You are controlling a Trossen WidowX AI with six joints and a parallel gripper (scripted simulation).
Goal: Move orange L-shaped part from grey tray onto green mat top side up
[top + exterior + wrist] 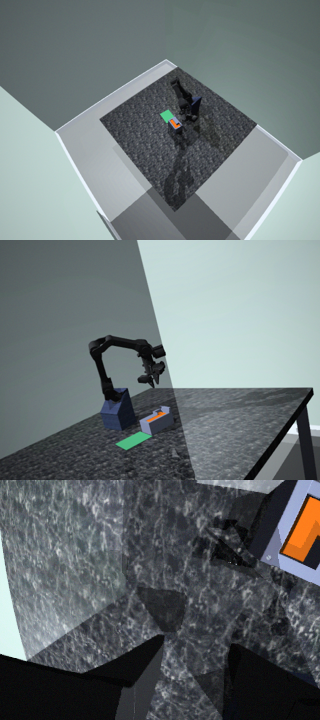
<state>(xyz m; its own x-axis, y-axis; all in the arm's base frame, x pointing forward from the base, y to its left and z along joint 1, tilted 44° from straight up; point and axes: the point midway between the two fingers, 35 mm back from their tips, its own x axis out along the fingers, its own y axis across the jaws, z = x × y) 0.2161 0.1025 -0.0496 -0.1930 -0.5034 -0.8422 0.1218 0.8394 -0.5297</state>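
The orange L-shaped part [173, 123] [155, 417] [306, 524] lies in the pocket of the grey tray [178, 131] [161, 423] [273, 554]. It looks level, with neither end visibly raised. The wrist view cuts off much of the part and tray at its upper right. The green mat [166, 115] [133, 440] lies flat beside the tray, with nothing on it. My gripper [155, 385] [196, 647] is partly open and empty. It points down, high above the table and clear of the tray, on the side nearer the arm's base.
The arm stands on a blue wedge-shaped base [195, 104] [125, 415], close to the tray and mat. The dark speckled table [139, 134] [219, 441] carries them all. The tray has a higher wall at the end away from the mat.
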